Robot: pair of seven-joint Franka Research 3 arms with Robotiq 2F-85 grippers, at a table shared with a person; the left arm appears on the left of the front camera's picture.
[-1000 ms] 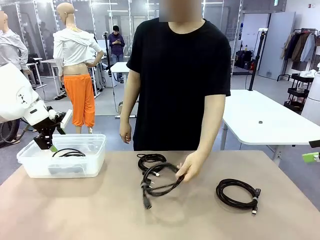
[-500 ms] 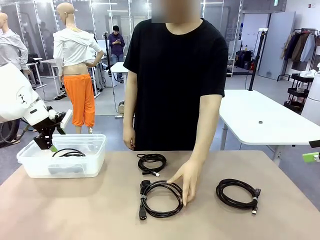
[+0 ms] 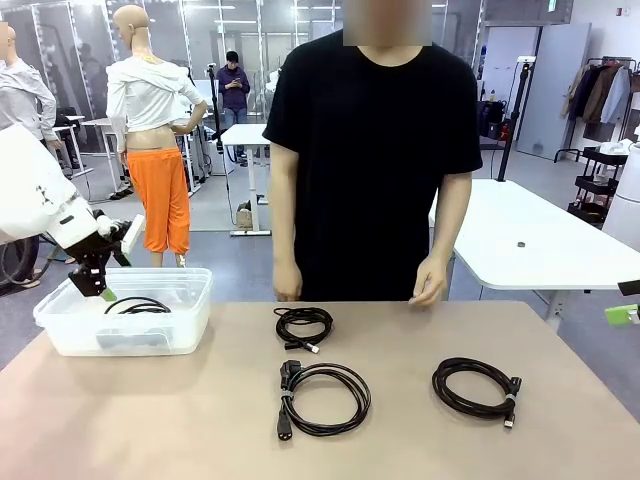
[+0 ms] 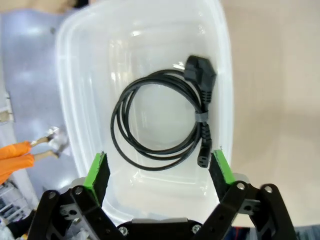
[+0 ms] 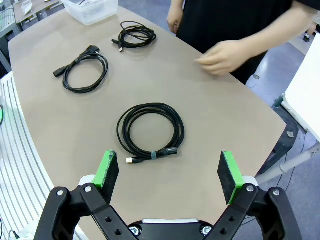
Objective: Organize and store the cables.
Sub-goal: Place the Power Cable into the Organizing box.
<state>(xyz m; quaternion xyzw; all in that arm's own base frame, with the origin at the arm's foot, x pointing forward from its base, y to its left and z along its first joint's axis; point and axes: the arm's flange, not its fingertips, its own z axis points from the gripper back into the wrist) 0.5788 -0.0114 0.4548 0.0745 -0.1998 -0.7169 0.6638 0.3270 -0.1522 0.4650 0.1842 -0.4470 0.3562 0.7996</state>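
Left gripper (image 4: 159, 162) is hanging wide open over the bin (image 3: 190, 300), one cable (image 4: 160, 120) coiled inside. We're seeing a small coil (image 3: 303, 325), a middle coil (image 3: 322, 397) and a right coil (image 3: 475, 387) lying apart on the table (image 3: 150, 420). Right gripper (image 5: 169, 165), wide too, is hovering off to the right of the last.

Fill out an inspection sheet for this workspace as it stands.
Surface: tan table, bare between the coils.
Job's things: one coiled cable lies in the clear bin at the table's left side. The small coil, middle coil and right coil lie on the table.
Clutter: nothing seen.
Grippers: the left gripper is open above the bin and holds nothing. The right gripper is open off to the right of the right coil and holds nothing.
Cables: all four are wound and apart from each other. None hangs over an edge.
Surroundings: a person stands at the far edge, touching no coil, with a white table behind.
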